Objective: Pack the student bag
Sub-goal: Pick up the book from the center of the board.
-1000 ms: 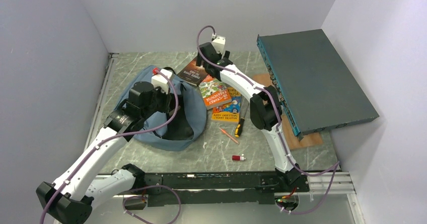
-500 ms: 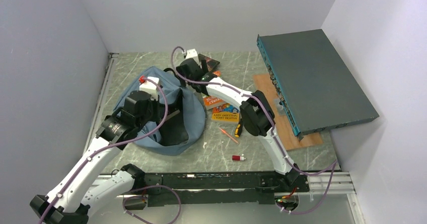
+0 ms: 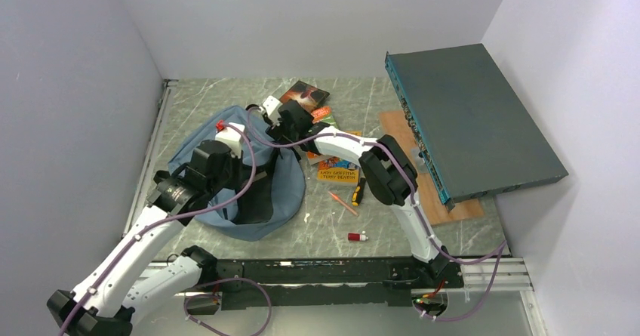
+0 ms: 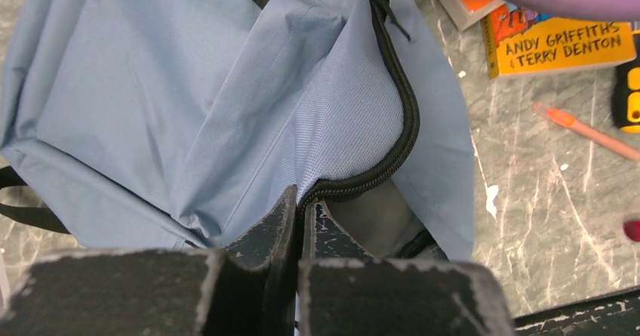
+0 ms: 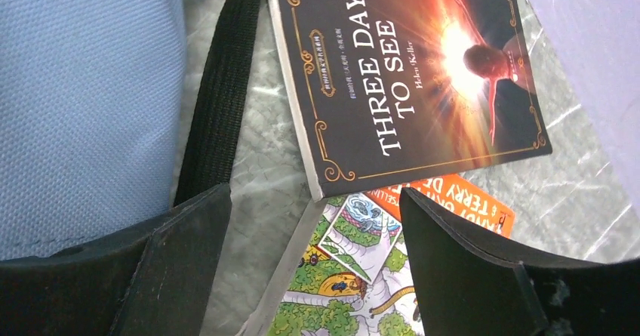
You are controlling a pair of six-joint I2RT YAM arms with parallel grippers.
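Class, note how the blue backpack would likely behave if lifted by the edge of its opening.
The student bag would probably sag and fold: its thin fabric lies creased and slumped. It looks light for its size, lying slack on the table. Where the left gripper pinches the zipper edge, that edge would likely rise first.

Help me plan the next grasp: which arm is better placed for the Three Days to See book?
Right: the right gripper, open, hangs over the book; the left gripper is clamped on the student bag at its zipper.
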